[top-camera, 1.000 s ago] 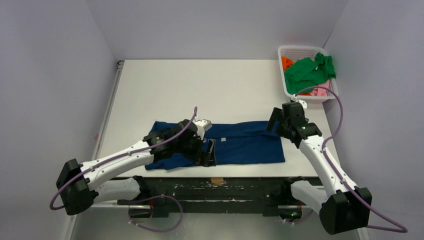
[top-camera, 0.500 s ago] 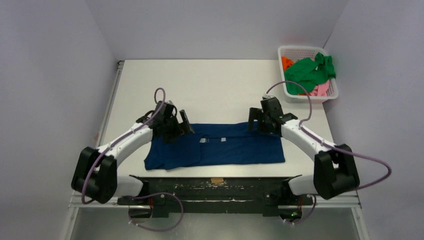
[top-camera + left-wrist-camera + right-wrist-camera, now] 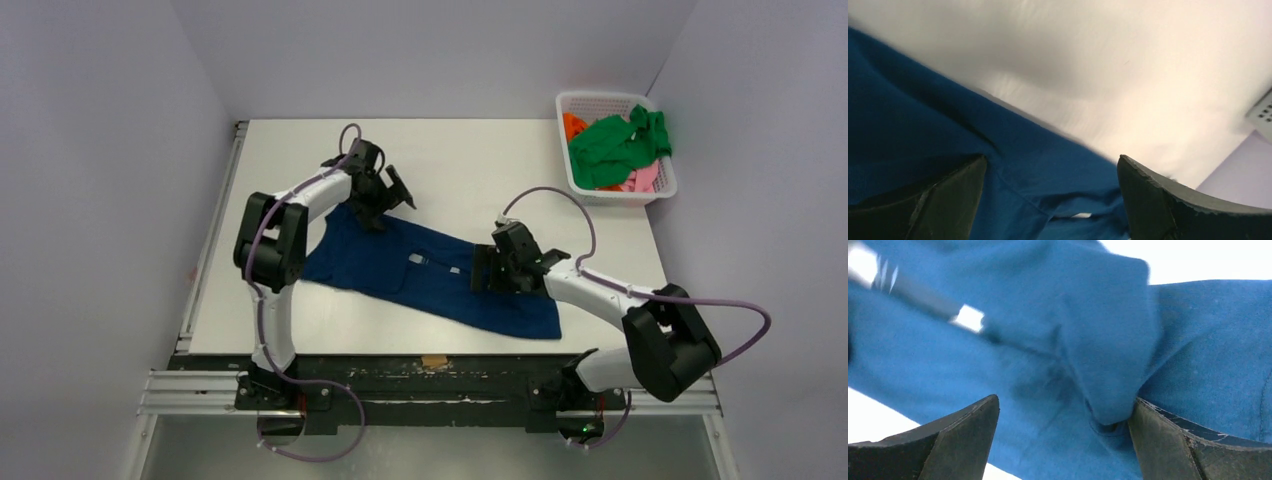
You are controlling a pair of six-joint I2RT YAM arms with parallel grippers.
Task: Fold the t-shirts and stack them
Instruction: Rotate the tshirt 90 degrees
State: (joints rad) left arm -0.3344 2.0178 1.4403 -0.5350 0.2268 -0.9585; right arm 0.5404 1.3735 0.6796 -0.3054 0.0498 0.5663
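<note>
A navy blue t-shirt (image 3: pixel 400 272) lies slanted on the white table (image 3: pixel 450 170), running from far left to near right, with small pale marks near its middle. My left gripper (image 3: pixel 386 200) is open over the shirt's far left corner; in the left wrist view (image 3: pixel 1050 200) the jaws stand wide apart above blue cloth (image 3: pixel 923 125). My right gripper (image 3: pixel 482 273) is open over the shirt's right half. In the right wrist view (image 3: pixel 1063 440) a raised fold of blue cloth (image 3: pixel 1108 340) lies between the jaws, against the right finger (image 3: pixel 1168 440).
A white lattice basket (image 3: pixel 600 98) stands at the far right corner, holding a bright green t-shirt (image 3: pixel 620 145), an orange one (image 3: pixel 573 125) and a pink one (image 3: pixel 645 180). Grey walls close in the left, back and right sides.
The left gripper has swung from the shirt's near left to its far left corner. The right gripper has moved left and nearer. The shirt has turned from level to slanted.
</note>
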